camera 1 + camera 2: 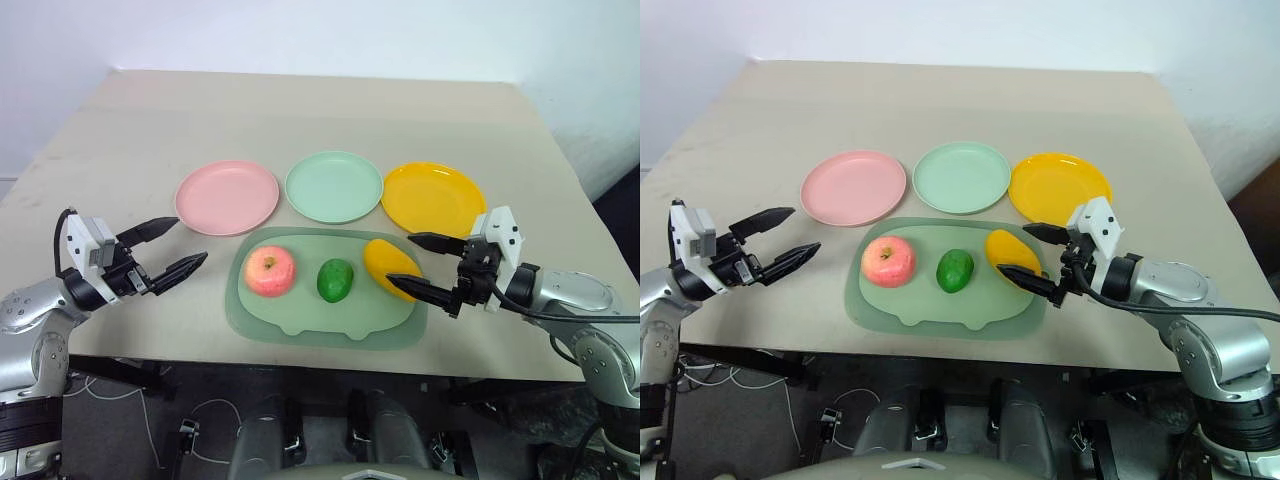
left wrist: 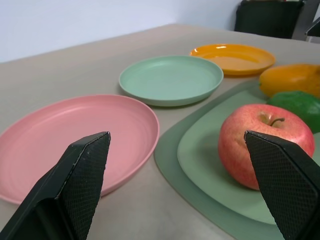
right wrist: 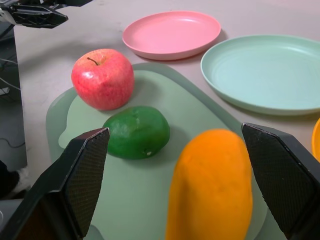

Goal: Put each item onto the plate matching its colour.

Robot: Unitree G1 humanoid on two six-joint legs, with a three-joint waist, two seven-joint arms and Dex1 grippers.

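Right now the red apple (image 1: 270, 271), the little green fruit (image 1: 336, 280) and the orange mango (image 1: 390, 263) all lie in a row on the big pale-green tray (image 1: 300, 322). Just behind the tray sit the pink plate (image 1: 227, 197), the green plate (image 1: 334, 186) and the yellow plate (image 1: 433, 199), side by side on the table (image 1: 300, 110). The right gripper (image 1: 420, 265) is wide open with its fingers above the mango's end, not squeezing it, and the left gripper (image 1: 170, 249) is wide open too, holding nothing, off to the tray's left.

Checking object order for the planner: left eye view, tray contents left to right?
apple → green fruit → mango, all on the tray.
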